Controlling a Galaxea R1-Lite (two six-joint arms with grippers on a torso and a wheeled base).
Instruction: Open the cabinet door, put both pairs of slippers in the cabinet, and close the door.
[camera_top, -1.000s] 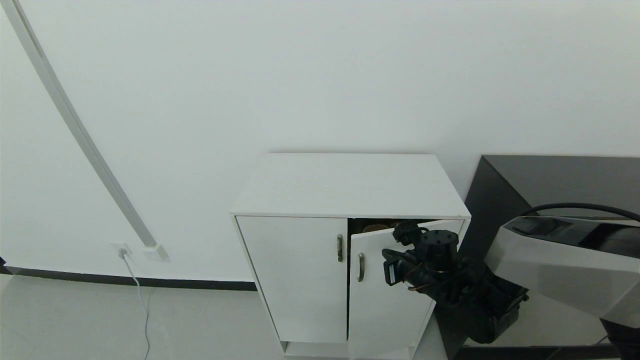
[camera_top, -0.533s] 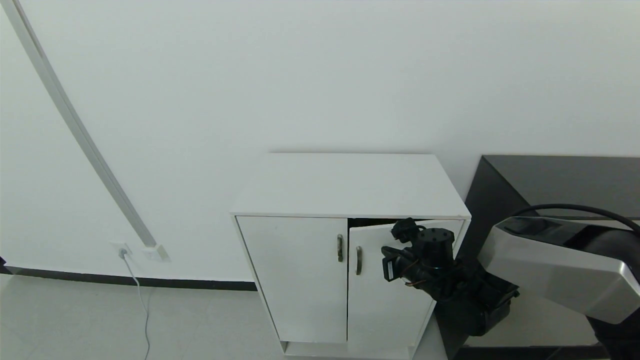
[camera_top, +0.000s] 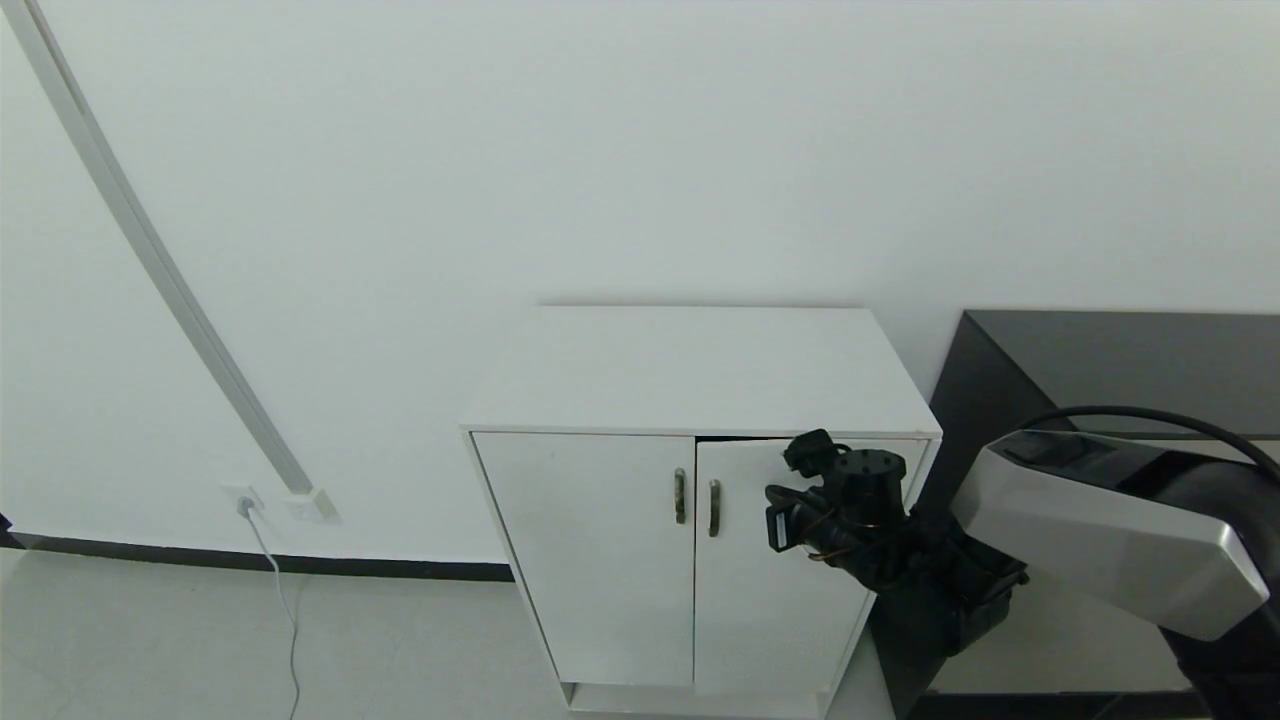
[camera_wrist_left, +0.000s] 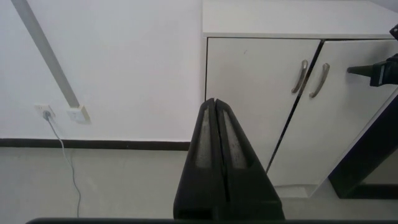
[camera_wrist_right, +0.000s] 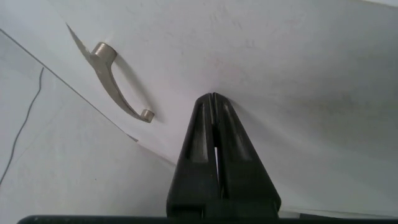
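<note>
Door (camera_top: 770, 600) upright, nearly flush (handle (camera_top: 714, 508) vertical), right jaws touching

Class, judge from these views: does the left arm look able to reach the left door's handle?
Probably yes. Nothing stands between the left gripper and the left door's handle; the right gripper is up against the right door, clear of that path.

white cabinet (camera_top: 700, 370), right door (camera_top: 750, 610) seemingly nearly shut.

right pincer (camera_wrist_right: 213, 98) closed (tips touching), left pincer (camera_wrist_left: 214, 102) likewise
</note>
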